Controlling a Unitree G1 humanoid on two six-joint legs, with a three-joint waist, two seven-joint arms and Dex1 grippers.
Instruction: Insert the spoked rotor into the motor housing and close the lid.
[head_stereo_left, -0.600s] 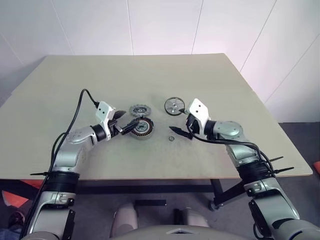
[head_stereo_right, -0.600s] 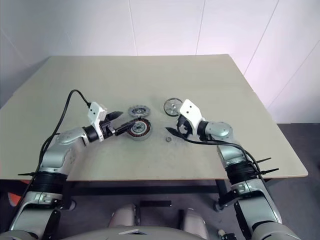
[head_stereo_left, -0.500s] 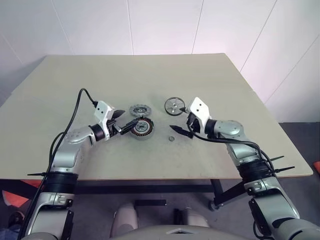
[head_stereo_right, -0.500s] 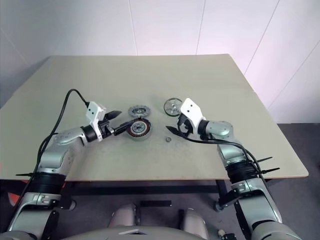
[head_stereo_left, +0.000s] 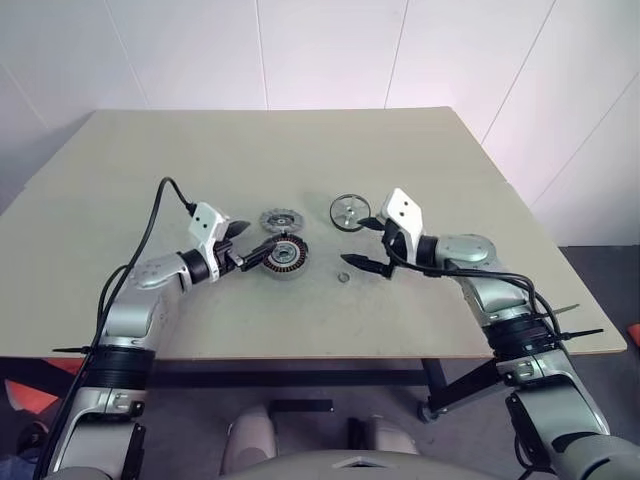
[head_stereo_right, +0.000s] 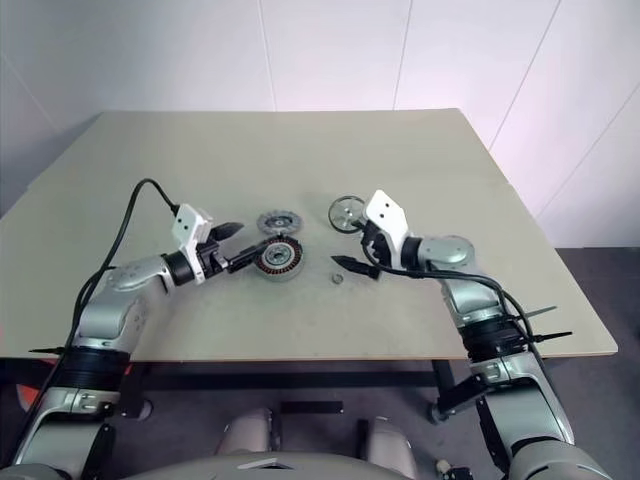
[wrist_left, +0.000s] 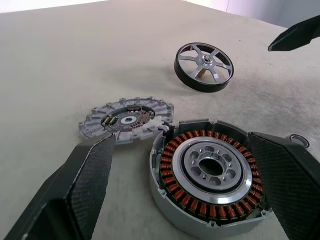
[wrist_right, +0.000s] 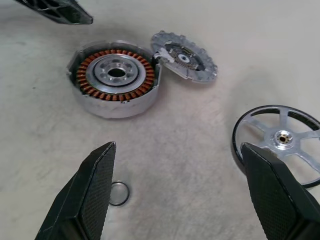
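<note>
A bare test lab or robotics workroom: plain white panelled walls, one beige worktable on a dark castered frame, grey floor.

In the right wrist view the spoked rotor runs off the picture's edge and a black finger covers its near rim, while in the left wrist view the motor housing loses its near wall to the edge.
</note>
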